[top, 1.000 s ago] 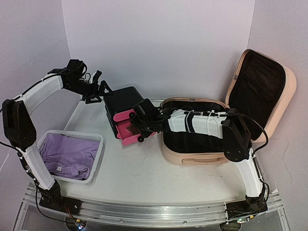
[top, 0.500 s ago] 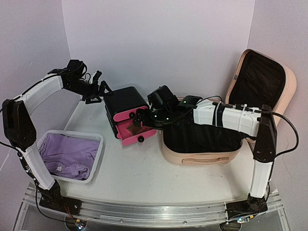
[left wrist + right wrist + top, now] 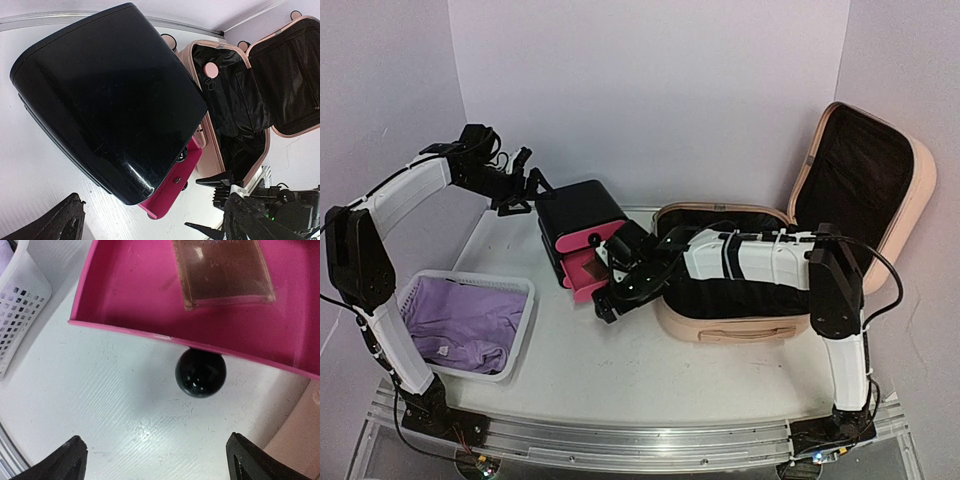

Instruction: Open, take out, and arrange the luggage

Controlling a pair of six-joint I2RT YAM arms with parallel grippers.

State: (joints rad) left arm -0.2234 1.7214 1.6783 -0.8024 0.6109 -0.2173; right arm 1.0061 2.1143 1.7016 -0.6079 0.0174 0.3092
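The luggage (image 3: 750, 322), a peach-pink hard-shell suitcase with black lining, lies open at the right with its lid (image 3: 865, 185) standing up; the left wrist view shows its lining (image 3: 235, 107) too. Beside it on the left stands a small black box (image 3: 578, 212) with a pink drawer (image 3: 588, 272) pulled out. My right gripper (image 3: 608, 302) hangs open just in front of that drawer. In the right wrist view the drawer's black knob (image 3: 200, 372) sits ahead of my right gripper (image 3: 157, 460), apart from the fingers. My left gripper (image 3: 525, 185) is open above the left side of the box, holding nothing.
A white mesh basket (image 3: 518, 335) with a purple cloth (image 3: 460, 320) stands at the front left; its wall (image 3: 20, 305) shows in the right wrist view. A brown flat item (image 3: 222, 275) lies in the drawer. White walls close in the back and both sides.
My right gripper has opened and drawn back from the pink drawer toward the near side, after the arm rose briefly. The left arm has not moved.
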